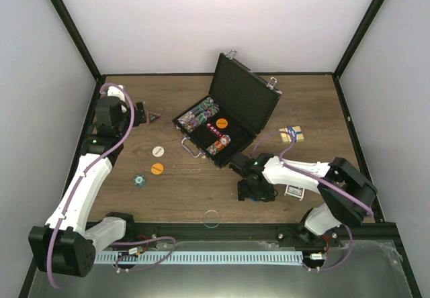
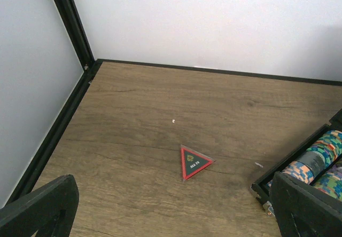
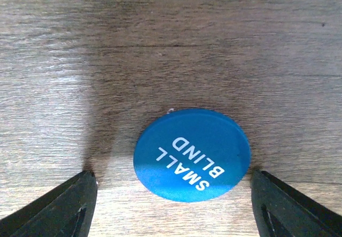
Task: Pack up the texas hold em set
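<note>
The black case (image 1: 250,95) stands open mid-table, lid up, with rows of multicoloured chips (image 1: 201,115) and an orange button (image 1: 222,122) inside. My right gripper (image 1: 256,193) is open and low over the table in front of the case. In its wrist view its fingers (image 3: 64,207) straddle a blue "SMALL BLIND" button (image 3: 192,154) without touching it. My left gripper (image 1: 138,113) is open and empty at the back left, over a red-edged triangular "ALL IN" marker (image 2: 193,162). The case's corner with chips (image 2: 320,154) shows at the right of the left wrist view.
On the table left of the case lie a white button (image 1: 157,150), an orange button (image 1: 156,168) and a single chip (image 1: 139,180). Cards lie at the right (image 1: 291,134) and by the right arm (image 1: 293,190). A clear disc (image 1: 212,217) sits near the front edge.
</note>
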Robot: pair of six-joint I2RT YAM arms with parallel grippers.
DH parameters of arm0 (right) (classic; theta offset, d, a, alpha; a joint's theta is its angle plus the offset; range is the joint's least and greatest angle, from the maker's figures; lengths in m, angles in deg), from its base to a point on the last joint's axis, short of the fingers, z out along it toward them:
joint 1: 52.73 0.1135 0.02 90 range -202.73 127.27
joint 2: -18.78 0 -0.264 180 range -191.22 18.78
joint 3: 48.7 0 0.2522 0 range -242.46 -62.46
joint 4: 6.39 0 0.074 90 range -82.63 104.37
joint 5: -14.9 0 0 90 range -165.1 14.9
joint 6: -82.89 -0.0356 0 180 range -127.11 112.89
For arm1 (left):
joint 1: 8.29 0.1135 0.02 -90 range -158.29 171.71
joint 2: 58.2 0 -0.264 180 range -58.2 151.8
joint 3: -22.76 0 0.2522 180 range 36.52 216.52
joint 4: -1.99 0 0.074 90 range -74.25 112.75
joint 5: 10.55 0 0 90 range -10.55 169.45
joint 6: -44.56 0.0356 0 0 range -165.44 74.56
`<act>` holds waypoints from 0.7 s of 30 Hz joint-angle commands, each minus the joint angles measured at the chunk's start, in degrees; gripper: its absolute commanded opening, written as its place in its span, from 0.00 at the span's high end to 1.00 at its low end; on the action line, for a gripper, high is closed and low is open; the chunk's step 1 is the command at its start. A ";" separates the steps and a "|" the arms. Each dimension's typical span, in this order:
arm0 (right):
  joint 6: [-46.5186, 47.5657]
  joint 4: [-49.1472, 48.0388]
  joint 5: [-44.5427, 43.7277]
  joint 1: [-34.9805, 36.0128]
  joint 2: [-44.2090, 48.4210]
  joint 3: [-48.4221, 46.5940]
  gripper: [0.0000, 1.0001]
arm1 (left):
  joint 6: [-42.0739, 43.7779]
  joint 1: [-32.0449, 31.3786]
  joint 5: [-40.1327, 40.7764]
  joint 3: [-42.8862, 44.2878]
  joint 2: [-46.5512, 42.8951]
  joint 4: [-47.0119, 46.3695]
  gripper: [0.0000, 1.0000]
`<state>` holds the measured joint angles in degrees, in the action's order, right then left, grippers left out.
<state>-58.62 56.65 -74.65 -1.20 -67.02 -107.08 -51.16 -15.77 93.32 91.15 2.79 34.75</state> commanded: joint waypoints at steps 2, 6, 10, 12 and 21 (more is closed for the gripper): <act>-0.50 0.02 -3.34 0.42 -1.92 0.03 0.21 | -0.17 -0.01 -0.16 -0.40 -0.68 -0.81 0.00; -0.04 0.99 -4.91 0.42 -2.97 -0.35 0.23 | -0.17 -0.07 -0.33 -0.40 -0.55 -0.82 0.00; 0.26 1.05 -5.36 0.41 -3.73 -0.11 0.25 | -0.17 -0.07 -0.33 -0.40 -0.53 -0.84 0.00; 0.35 0.84 -5.24 0.37 -3.85 0.23 0.27 | -0.17 -0.07 -0.25 -0.40 -0.50 -0.86 0.00; 0.57 -0.69 -4.23 0.42 -3.50 1.47 0.37 | -0.20 -0.07 -0.51 -0.40 -0.31 -0.82 0.00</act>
<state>-57.52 55.77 -75.14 -1.09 -68.40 -108.08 -51.18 -15.77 93.25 91.15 2.79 34.73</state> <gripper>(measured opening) 0.641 0.998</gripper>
